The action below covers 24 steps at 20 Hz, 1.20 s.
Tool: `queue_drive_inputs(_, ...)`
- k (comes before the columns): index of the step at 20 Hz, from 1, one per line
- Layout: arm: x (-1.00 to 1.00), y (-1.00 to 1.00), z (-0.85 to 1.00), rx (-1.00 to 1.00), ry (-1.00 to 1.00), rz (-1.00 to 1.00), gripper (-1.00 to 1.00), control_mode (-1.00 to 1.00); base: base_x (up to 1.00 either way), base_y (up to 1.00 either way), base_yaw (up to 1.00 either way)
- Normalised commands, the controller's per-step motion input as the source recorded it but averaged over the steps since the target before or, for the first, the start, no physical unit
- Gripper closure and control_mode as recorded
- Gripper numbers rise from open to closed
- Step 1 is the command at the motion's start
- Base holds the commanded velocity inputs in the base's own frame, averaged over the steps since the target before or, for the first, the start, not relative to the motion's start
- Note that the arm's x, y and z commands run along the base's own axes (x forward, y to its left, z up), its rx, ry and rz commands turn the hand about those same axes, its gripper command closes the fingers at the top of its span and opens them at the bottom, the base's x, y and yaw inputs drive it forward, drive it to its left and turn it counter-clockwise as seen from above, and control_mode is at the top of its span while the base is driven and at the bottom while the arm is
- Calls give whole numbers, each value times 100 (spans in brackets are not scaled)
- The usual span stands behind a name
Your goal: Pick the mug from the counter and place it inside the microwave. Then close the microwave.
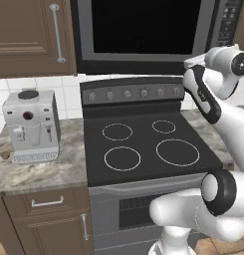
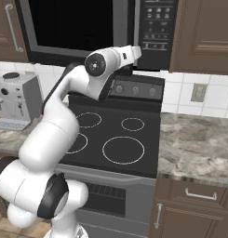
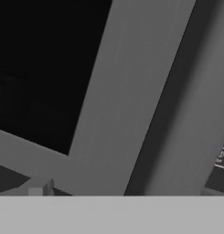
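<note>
The microwave (image 1: 143, 30) hangs over the stove with its dark glass door standing slightly ajar, its right edge out from the frame; from here the door reads as nearly shut. The hand view sits tight against the door's grey frame, with the button panel (image 3: 221, 164) at its right edge. The mug cannot be made out in any picture, so whether it stands inside cannot be told through the dark glass.

The arm's hand reaches up to the microwave's lower right corner, just under the panel (image 2: 157, 23). The gripper itself is not to be made out, and whether it is wide or narrow cannot be told.

The likely risks: the door is not fully latched, and a push so near the corner may glance off; pressing harder may drive the hand into the panel or the stove's knob rail (image 1: 133, 93) below. If the mug is not inside, shutting the door leaves the task undone.

The stovetop (image 1: 148, 144) has four ring burners. The granite surface (image 1: 49, 172) carries a silver-grey coffee machine (image 1: 31, 127) to the left and continues bare at the right (image 2: 194, 139). Brown wooden cabinets (image 1: 31, 35), a tiled wall and a wall outlet (image 2: 197, 92) surround them.
</note>
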Motion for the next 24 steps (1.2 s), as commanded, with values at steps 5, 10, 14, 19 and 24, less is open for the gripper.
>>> queue_drive_inputs(5, 26, -2, 1, 0, 6, 1, -100, -100, 0, 0, 0)
queue_drive_inputs(10, 28, -4, 0, 0, 3, 2, -100, -100, 0, 0, 0)
queue_drive_inputs(14, 41, -4, 0, 0, 1, 2, -100, -100, 0, 0, 0)
queue_drive_inputs(19, 43, -1, 0, 0, 0, 1, -100, -100, 0, 0, 0)
queue_drive_inputs(24, 36, 0, 0, 0, 0, 0, -100, -100, 0, 0, 0)
